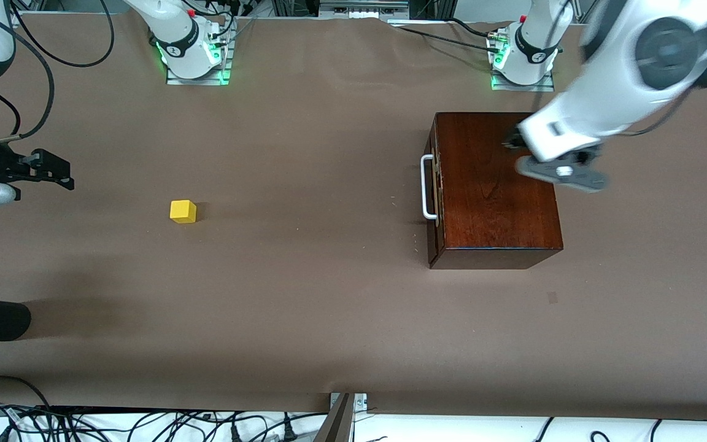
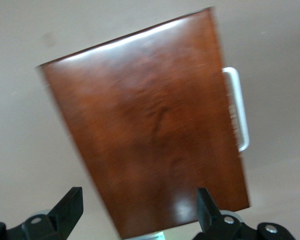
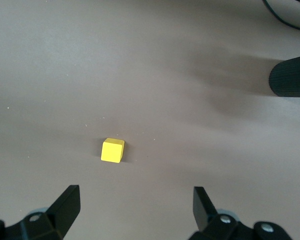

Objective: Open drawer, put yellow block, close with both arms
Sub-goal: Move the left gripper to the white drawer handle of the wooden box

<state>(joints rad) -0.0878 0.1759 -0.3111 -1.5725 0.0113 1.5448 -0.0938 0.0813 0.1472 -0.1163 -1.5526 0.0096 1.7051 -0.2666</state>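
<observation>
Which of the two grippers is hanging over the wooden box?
The left gripper, open above the wooden box. The right gripper, also open, waits at the table's other end, near the yellow block.

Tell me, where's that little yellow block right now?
The yellow block sits alone on the brown table, toward the right arm's end, well apart from the wooden box. The right gripper hangs open above it.

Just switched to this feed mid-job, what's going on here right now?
Nothing is held yet. The left gripper hangs open over the dark wooden box, whose drawer is shut, its white handle untouched. The yellow block sits on the brown table toward the right arm's end. The right gripper is open above the table near the block, at that end's edge.
</observation>
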